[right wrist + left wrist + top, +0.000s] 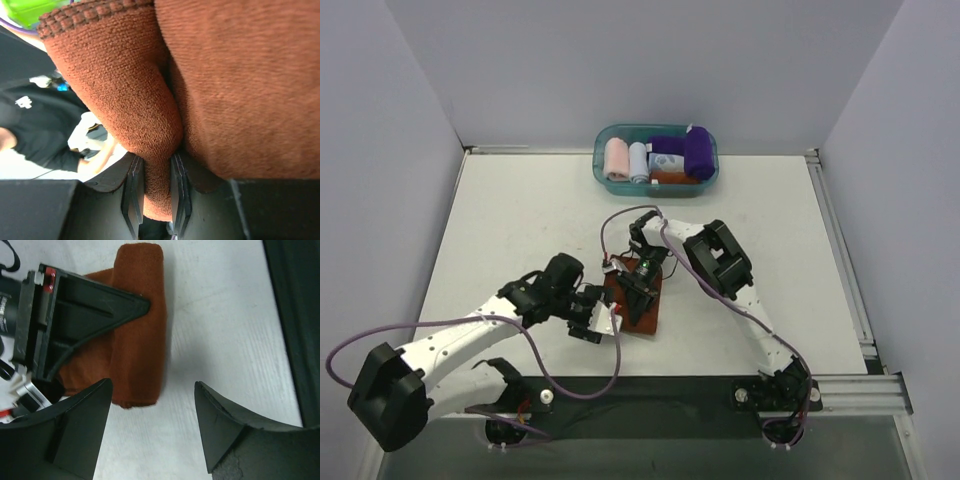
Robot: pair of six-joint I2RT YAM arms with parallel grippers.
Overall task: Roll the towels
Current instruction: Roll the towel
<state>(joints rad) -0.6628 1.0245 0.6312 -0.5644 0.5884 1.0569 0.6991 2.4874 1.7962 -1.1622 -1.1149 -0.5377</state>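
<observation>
The rust-brown towel (645, 310) lies only partly rolled on the white table near the middle front. My right gripper (638, 285) comes down on it from behind. In the right wrist view the gripper (157, 186) is shut on a fold of the brown terry cloth (240, 90). My left gripper (603, 322) sits just left of the roll. In the left wrist view it stands open (152, 390) over bare table, with the roll's end (140, 340) ahead and slightly left. The purple towel (698, 152) stands rolled in the bin at the back.
A teal bin (599, 160) at the table's far edge holds small pink (617, 158), pale blue and patterned rolled cloths beside the purple one. The right gripper's black finger (100, 310) lies across the brown roll in the left wrist view. Walls close in both sides.
</observation>
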